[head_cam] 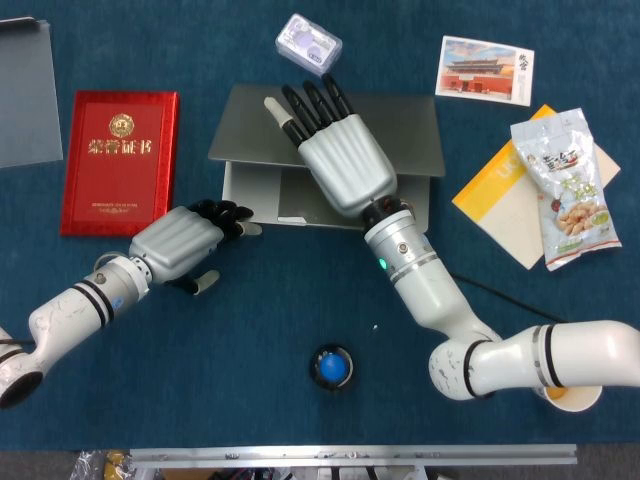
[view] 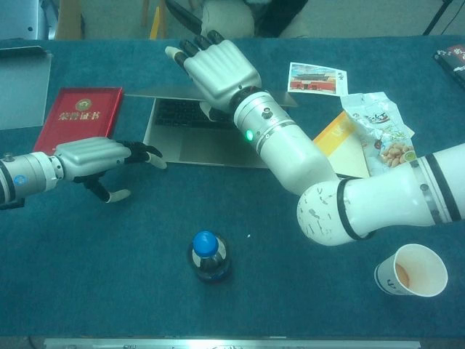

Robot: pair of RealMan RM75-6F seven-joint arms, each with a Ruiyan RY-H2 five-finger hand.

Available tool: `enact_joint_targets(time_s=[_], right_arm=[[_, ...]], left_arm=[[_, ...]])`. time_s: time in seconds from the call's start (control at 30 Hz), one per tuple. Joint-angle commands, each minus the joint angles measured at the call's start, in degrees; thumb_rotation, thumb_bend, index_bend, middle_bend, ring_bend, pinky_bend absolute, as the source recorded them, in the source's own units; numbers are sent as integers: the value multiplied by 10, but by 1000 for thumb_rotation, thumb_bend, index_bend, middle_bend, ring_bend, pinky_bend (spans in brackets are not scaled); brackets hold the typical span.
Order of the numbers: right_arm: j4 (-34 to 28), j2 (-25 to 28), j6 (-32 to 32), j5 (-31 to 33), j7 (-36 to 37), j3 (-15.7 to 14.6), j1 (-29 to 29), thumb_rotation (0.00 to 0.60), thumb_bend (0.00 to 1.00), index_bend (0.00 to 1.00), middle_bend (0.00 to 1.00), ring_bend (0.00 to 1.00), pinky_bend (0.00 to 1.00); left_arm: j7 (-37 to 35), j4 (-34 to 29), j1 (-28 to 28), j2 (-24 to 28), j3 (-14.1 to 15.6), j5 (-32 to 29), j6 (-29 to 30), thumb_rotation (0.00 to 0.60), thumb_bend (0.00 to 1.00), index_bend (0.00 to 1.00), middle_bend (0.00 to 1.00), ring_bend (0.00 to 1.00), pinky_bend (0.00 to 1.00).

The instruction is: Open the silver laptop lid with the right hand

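The silver laptop sits half open at the table's middle, its lid (head_cam: 410, 125) raised over the base (head_cam: 255, 195); the keyboard (view: 178, 113) shows in the chest view. My right hand (head_cam: 340, 160) lies over the lid's front edge with its fingers stretched across the outer face. What looks like its thumb shows under the lid edge in the chest view, so my right hand (view: 218, 69) grips the lid. My left hand (head_cam: 185, 245) holds nothing, and its dark fingertips (head_cam: 238, 212) touch the base's front left corner.
A red booklet (head_cam: 120, 160) lies left of the laptop and a small card box (head_cam: 308, 42) behind it. A postcard (head_cam: 485, 68), yellow envelope (head_cam: 495, 190) and snack bag (head_cam: 565, 185) lie right. A blue-capped bottle (head_cam: 331, 368) and paper cup (view: 410, 270) stand near the front.
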Motion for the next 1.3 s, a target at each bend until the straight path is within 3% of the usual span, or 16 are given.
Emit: enact_joint_targets(time_s=[0.03, 0.73, 1.3], right_arm=[[3, -1, 0, 1, 0, 0, 1, 600, 364, 0, 64, 0, 23], [7, 42, 15, 12, 10, 35, 2, 600, 365, 0, 64, 0, 23], [86, 70, 4, 48, 29, 74, 19, 600, 359, 0, 61, 0, 23]], left_arm=[[0, 0, -1, 0, 2, -1, 0, 599, 417, 125, 58, 28, 0], [7, -2, -6, 0, 11, -13, 3, 597, 416, 125, 58, 28, 0], [21, -13, -5, 5, 13, -25, 6, 597, 417, 125, 58, 28, 0]])
